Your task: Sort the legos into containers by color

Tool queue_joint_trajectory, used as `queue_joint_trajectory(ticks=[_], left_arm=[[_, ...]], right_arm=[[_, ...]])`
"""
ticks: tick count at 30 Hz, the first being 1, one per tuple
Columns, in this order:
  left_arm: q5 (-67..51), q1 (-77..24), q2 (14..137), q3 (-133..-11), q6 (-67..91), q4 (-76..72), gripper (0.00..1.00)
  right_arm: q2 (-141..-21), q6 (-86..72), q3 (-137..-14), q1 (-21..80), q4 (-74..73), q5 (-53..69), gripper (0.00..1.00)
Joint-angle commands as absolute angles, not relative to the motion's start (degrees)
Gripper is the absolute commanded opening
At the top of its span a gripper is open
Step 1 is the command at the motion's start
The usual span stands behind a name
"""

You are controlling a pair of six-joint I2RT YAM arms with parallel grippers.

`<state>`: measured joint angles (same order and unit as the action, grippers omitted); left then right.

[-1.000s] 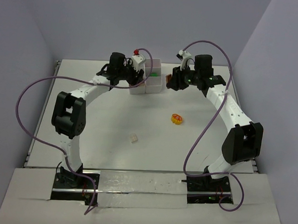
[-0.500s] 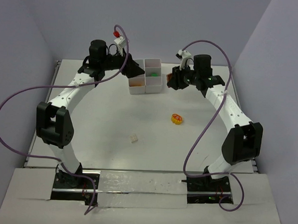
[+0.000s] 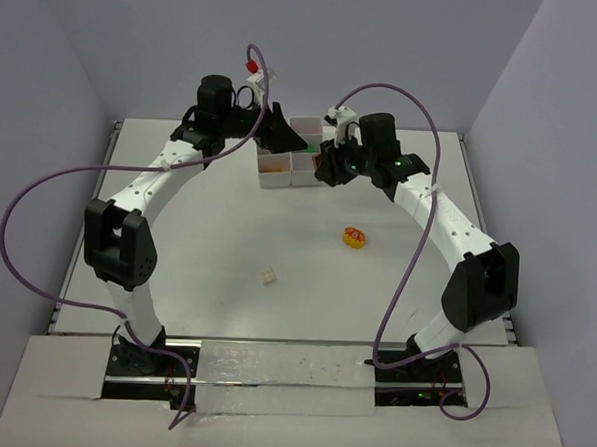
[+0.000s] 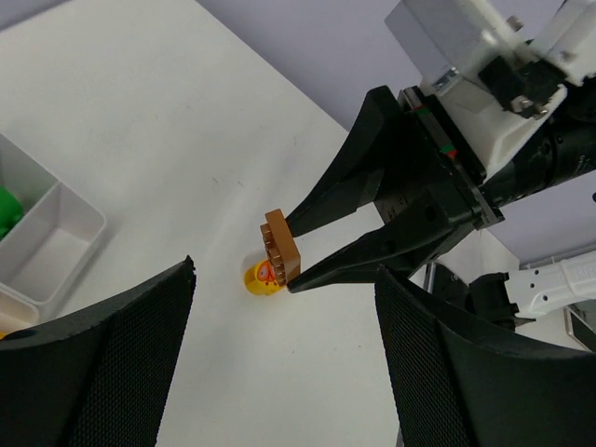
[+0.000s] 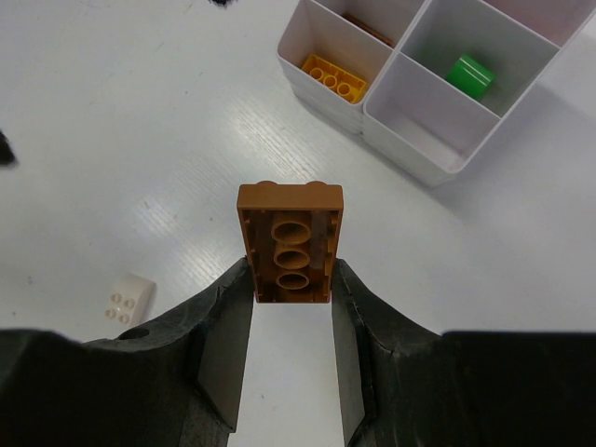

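Setting: a robotics laboratory test cell. Evidence follows. A plain white table (image 3: 199, 218) is enclosed at the back and both sides by bare pale-violet panels (image 3: 88, 32). Two white-and-black jointed arms, the left arm (image 3: 117, 249) and the right arm (image 3: 486, 283), are bolted side by side to a metal strip (image 3: 271, 367) at the near edge. Loose purple cables (image 3: 5, 233) loop from each arm. Test props on the surface are a white compartment tray (image 3: 278, 179) and toy bricks (image 3: 268, 276).

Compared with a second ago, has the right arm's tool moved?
Yes. In the top view the right tool, pinching a brown brick, has swung left, closing the gap to the white tray.
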<state>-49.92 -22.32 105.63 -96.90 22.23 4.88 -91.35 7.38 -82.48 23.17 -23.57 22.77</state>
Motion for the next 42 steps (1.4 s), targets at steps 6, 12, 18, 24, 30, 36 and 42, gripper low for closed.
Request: queue_joint_trajectory(ticks=[6,12,18,24,30,36,42], left_arm=[[-48.16,-24.48,108.59,-101.96,20.24,12.98,0.79],[-48.12,-25.40,110.72,-104.59,17.93,17.84,0.72],[-48.44,-25.58,112.19,-105.99,18.41,19.28,0.60],[-48.21,-25.56,113.27,-107.38,17.36,21.45,0.37],[-47.77,-25.40,113.12,-107.53,16.79,22.20,0.00],[-39.77,-22.61,110.59,-104.70,15.86,18.83,0.00],[-22.17,-21.27,110.99,-104.59,4.99,18.38,0.00]], right_arm=[[-90.44,7.78,-85.08,25.18,-20.92,21.27,0.00],[-90.44,8.39,-85.76,26.13,-21.18,21.11,0.00],[-90.05,9.09,-86.22,27.18,-21.23,20.30,0.00],[-89.89,9.67,-86.40,28.04,-21.38,19.29,0.00],[-90.14,7.90,-86.68,28.39,-21.44,14.38,0.42],[-86.68,6.72,-82.29,27.65,-20.94,11.06,0.84],[-82.54,6.49,-76.84,24.54,-22.82,13.87,0.86]])
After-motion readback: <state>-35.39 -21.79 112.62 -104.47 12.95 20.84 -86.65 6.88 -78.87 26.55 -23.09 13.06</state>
